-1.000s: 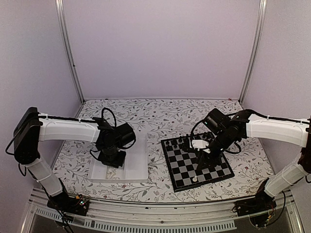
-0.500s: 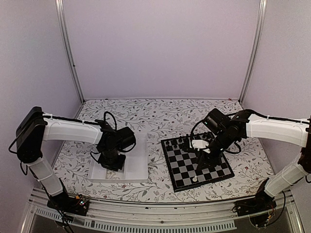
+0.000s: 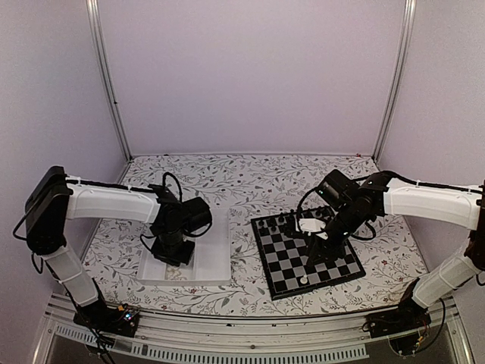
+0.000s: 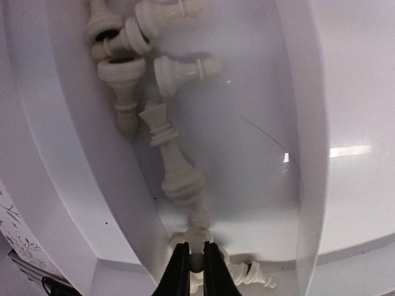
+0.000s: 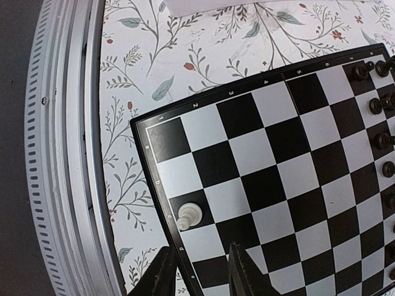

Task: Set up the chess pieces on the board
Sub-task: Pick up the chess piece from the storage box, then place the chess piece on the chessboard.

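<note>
The board (image 3: pixel 292 263) lies right of centre, with black chess pieces (image 3: pixel 282 220) along its far edge and one cream piece (image 3: pixel 303 279) near its front edge. My right gripper (image 3: pixel 314 258) hovers open and empty over the board. In the right wrist view the gripper (image 5: pixel 200 262) is just below the cream piece (image 5: pixel 189 216) on the board (image 5: pixel 265 185). My left gripper (image 3: pixel 173 254) is down in the white tray (image 3: pixel 216 250). In the left wrist view the gripper (image 4: pixel 196 250) is shut on the round top of a small cream piece (image 4: pixel 196 237).
Several more cream pieces (image 4: pixel 179 71) lie loose in the tray compartment, and one tall piece (image 4: pixel 179 179) lies just ahead of the left gripper. Tray walls (image 4: pixel 302 123) stand close on both sides. Black pieces (image 5: pixel 382 140) line the board's far edge. The metal table rail (image 5: pixel 62 185) runs nearby.
My left arm has shifted slightly nearer and lower into the tray. The right arm and the pieces on the board have not moved.
</note>
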Available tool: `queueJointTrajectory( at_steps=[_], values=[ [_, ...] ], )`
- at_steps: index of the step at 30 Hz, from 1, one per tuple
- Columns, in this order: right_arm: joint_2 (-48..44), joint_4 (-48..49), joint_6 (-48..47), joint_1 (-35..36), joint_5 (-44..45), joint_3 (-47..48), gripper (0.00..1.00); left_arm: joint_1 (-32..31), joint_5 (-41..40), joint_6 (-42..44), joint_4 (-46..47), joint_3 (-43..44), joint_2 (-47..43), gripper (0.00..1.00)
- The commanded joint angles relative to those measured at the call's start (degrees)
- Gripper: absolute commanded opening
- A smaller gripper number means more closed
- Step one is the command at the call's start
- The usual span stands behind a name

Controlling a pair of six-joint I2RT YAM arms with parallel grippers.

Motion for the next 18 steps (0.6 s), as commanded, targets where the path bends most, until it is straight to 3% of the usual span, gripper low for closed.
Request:
queueJointTrajectory(
  at_steps=[1, 10, 15, 18],
  values=[
    [0.0, 0.2, 0.2, -0.4, -0.4, 0.8, 0.31, -1.3, -1.4, -0.3, -6.9, 4.5, -4.0, 0.04],
    [-3.9, 1.7, -0.1, -3.5, -1.7, -2.0, 0.31, -6.8, 2.8, 7.3, -8.8, 18.7, -2.2, 0.04],
    [-8.0, 6.6, 0.5, -16.4, -7.7, -4.0, 0.33, -12.2, 5.7, 11.7, -8.0, 31.3, 6.6, 0.04],
    [-11.1, 14.8, 3.4, -23.7, -4.0, -7.9, 0.33, -14.9, 6.6, 14.0, -7.9, 38.5, 13.0, 0.04]
  ],
)
